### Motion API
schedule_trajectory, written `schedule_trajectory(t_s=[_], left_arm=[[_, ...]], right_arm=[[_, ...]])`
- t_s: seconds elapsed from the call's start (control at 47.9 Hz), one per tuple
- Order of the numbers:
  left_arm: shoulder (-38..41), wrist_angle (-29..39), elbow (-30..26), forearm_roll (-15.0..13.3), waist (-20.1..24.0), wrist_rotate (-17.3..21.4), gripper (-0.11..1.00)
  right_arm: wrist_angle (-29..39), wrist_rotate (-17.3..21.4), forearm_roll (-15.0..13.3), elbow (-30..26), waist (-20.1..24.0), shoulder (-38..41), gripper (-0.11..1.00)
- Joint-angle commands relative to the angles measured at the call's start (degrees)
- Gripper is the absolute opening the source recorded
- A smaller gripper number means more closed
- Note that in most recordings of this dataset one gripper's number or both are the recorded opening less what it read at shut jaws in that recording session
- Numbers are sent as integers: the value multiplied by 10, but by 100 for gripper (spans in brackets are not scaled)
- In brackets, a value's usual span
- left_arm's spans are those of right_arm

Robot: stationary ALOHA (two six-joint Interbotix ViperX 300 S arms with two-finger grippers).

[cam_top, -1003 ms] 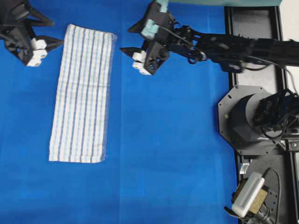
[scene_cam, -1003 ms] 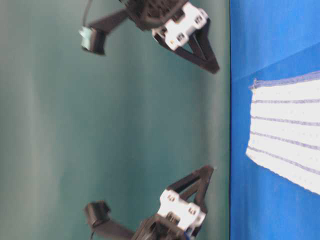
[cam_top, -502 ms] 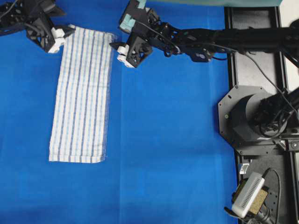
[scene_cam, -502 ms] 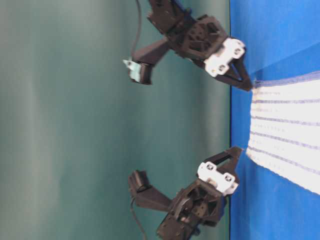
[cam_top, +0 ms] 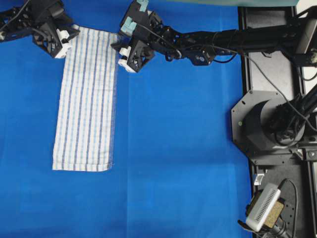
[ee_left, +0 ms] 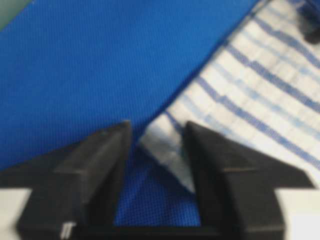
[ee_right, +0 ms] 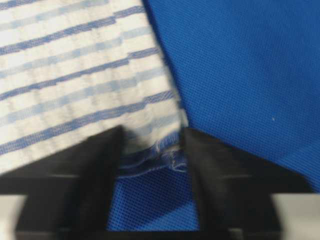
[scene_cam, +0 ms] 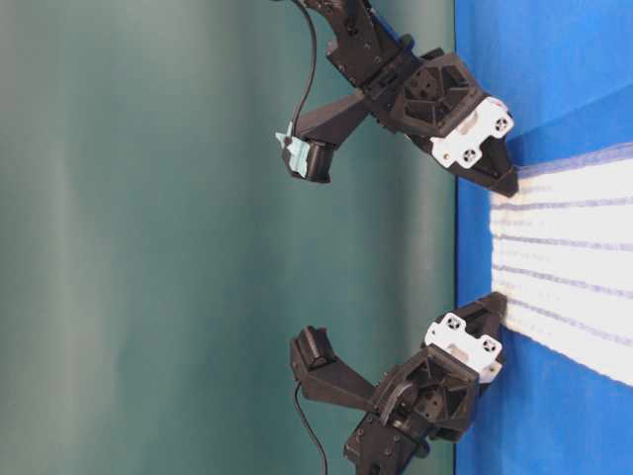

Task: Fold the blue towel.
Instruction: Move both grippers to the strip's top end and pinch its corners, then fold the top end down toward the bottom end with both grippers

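Note:
The blue towel [cam_top: 86, 99], white with blue stripes, lies flat as a long narrow strip on the blue table covering [cam_top: 178, 148]. My left gripper [cam_top: 68, 35] is at its far left corner and my right gripper [cam_top: 120, 48] at its far right corner. In the left wrist view the towel [ee_left: 260, 85] has its corner between the narrowed jaws of the left gripper [ee_left: 157, 132], with a gap still showing. The right wrist view has the frayed corner of the towel [ee_right: 75, 75] between the blurred fingers of the right gripper [ee_right: 152, 139]. Both tips touch the table: right gripper [scene_cam: 506, 183], left gripper [scene_cam: 495, 305].
A black mounting plate with the right arm's round base [cam_top: 267, 124] borders the covering on the right. A white device [cam_top: 262, 206] sits at its near end. A green backdrop [scene_cam: 148, 247] stands behind the far edge.
Both grippers came down onto the towel's far corners from the outside, and their jaws have narrowed around the corners. The towel itself lies as before.

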Motion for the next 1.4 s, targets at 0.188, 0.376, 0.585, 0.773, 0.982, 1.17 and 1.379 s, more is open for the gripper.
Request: schedule_trajectory(t_s=[0.188, 0.376, 0.585, 0.773, 0.982, 1.17, 1.379], left_arm=[[-6, -3, -5, 3, 0, 3, 8], [-7, -3, -5, 4, -1, 3, 7], [-30, 2, 5, 4, -6, 3, 7], [-75, 3, 35, 4, -28, 3, 7], [-139, 3, 77, 4, -69, -4, 7], [-191, 3, 113, 0, -135, -20, 7], [-201, 3, 132, -1, -218, -83, 7]], right_arm=[[-1, -3, 0, -8, -3, -4, 23], [-3, -3, -1, -9, -3, -5, 23], [7, -3, -1, -9, 0, -27, 23], [21, -1, 0, 2, 17, -60, 23], [24, 9, 4, 22, 63, -91, 23], [25, 41, 5, 48, 107, -114, 23], [25, 87, 5, 76, 173, -136, 23]])
